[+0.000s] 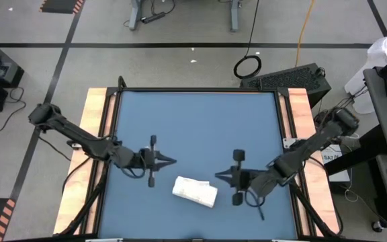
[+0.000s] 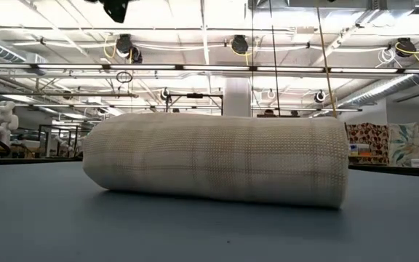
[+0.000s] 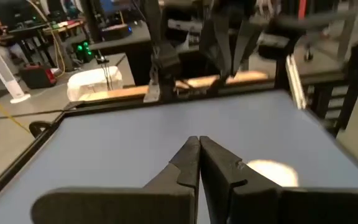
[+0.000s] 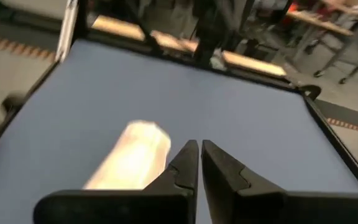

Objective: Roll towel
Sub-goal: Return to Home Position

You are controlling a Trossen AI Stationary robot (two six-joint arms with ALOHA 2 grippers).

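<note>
We log the thin white plaid cloth towel point(image 1: 195, 191) lying rolled | we judge it light, soft, prone to unroll: clasp mid-roll | left gripper point(image 1: 174, 160), right gripper point(image 1: 216, 176): fingers pressed together, empty.

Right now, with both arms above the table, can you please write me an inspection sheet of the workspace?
Surface: blue table with wooden side strips.
Job's things: towel, rolled up, lying close to both hands.
Clutter: nothing seen.
Hands: left hand shut, right hand shut; neither touches the towel.
Cables: coiled black cable and yellow cable on the floor.
Surroundings: black box beside the table.
</note>
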